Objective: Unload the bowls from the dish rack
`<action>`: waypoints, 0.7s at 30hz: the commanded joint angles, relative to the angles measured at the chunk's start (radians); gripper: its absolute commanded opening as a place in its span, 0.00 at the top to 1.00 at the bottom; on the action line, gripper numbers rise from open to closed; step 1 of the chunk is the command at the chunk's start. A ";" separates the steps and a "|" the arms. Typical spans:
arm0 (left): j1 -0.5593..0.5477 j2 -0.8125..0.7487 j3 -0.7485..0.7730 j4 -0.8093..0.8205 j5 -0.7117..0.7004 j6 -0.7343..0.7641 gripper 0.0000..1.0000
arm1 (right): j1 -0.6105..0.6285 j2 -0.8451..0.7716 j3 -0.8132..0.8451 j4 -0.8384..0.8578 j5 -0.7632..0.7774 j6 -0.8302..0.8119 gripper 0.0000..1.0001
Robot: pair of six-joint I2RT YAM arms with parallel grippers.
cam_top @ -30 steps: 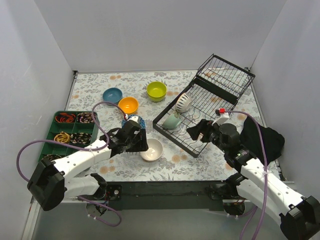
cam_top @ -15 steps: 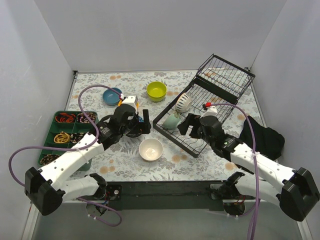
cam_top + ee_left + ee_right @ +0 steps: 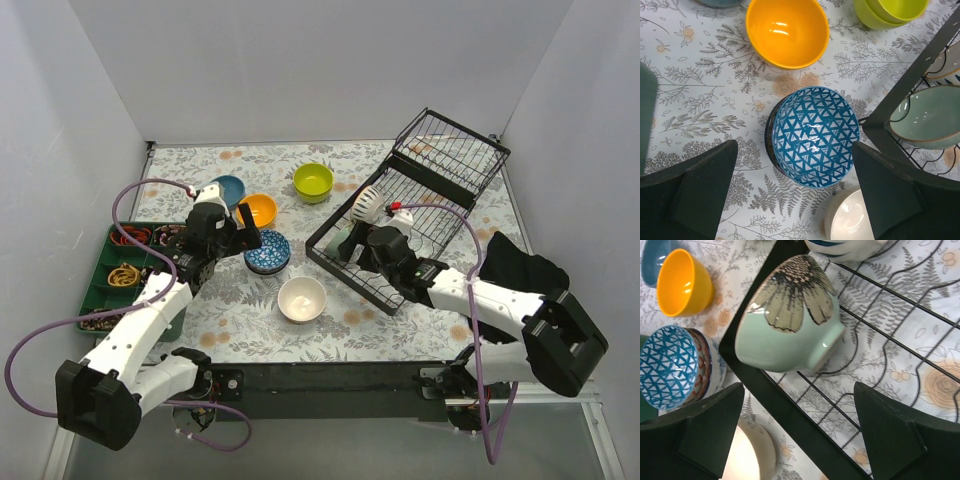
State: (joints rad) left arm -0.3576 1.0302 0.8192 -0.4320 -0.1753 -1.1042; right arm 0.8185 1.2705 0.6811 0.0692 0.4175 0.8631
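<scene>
The black wire dish rack [image 3: 420, 215] holds a pale-green flowered bowl [image 3: 343, 241] on its side and a striped bowl [image 3: 366, 203]. My right gripper [image 3: 352, 250] is open just in front of the pale-green bowl [image 3: 790, 315], its fingers apart over the rack's near edge [image 3: 790, 410]. My left gripper [image 3: 243, 239] is open and empty above the blue-white patterned bowl [image 3: 815, 134]. On the table stand the blue bowl [image 3: 228, 188], orange bowl [image 3: 258, 210], lime bowl [image 3: 313, 181] and cream bowl [image 3: 302, 298].
A green compartment tray [image 3: 105, 272] with small items sits at the left edge. A black cloth [image 3: 525, 275] lies right of the rack. The rack's raised wire tier [image 3: 450, 145] stands at the back right. Grey walls close in the table.
My left gripper has drawn back from the blue-white patterned bowl, up and to the left. My right gripper has moved left along the rack to the pale-green bowl.
</scene>
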 commanded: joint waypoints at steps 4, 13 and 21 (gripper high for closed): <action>0.023 -0.058 -0.034 0.041 -0.010 0.010 0.02 | 0.039 0.093 0.116 0.096 0.118 0.097 0.01; 0.029 -0.061 -0.038 0.041 -0.003 0.012 0.02 | 0.051 0.207 0.149 0.101 0.164 0.211 0.02; 0.035 -0.064 -0.043 0.045 0.017 0.010 0.02 | 0.053 0.251 0.181 0.095 0.168 0.247 0.03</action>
State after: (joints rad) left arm -0.3290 0.9951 0.7784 -0.4057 -0.1715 -1.1038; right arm 0.8654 1.5127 0.8135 0.1345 0.5404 1.0561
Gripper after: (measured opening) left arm 0.982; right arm 0.970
